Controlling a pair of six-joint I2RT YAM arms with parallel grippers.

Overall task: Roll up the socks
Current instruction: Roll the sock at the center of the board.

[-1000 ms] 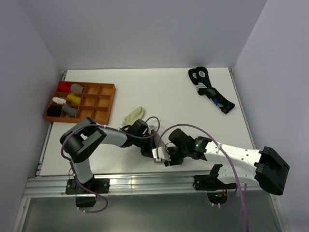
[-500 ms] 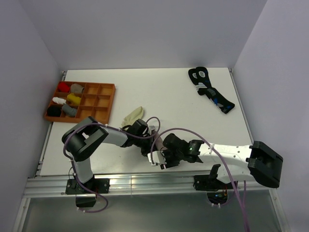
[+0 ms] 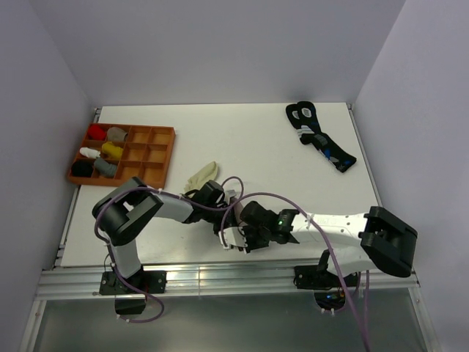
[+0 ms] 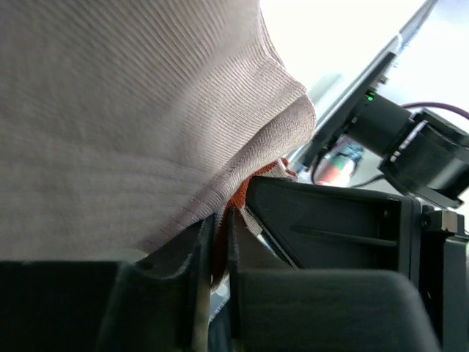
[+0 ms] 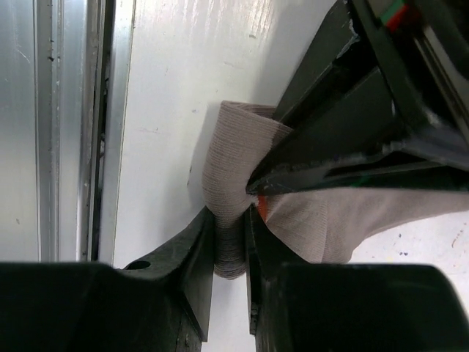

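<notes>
The white table [image 3: 256, 139] filled most of the top view. The two arms reached toward each other over its near edge, and their ends met close together there. At the far left of the table stood a brown tray [image 3: 170, 158] with many compartments. Small sock bundles [image 3: 102, 150] in red, grey, yellow, black and white sat in its left compartments. A pair of black socks [image 3: 320, 139] with blue-and-white marks lay at the far right, well apart from everything else.

The taupe sock [image 5: 234, 183] lay on the table near the front edge, between the two grippers. In the left wrist view its ribbed cloth covered most of the picture. The cream sock [image 3: 202, 174] lay flat just behind the left arm, between the tray and the grippers.

The left gripper [image 4: 218, 235] had its fingers pressed nearly together, with a bit of red cuff of the taupe sock caught in the thin gap. The right gripper [image 5: 231, 242] was pinching a raised fold of the same sock, and the cloth bunched between its two fingers.
</notes>
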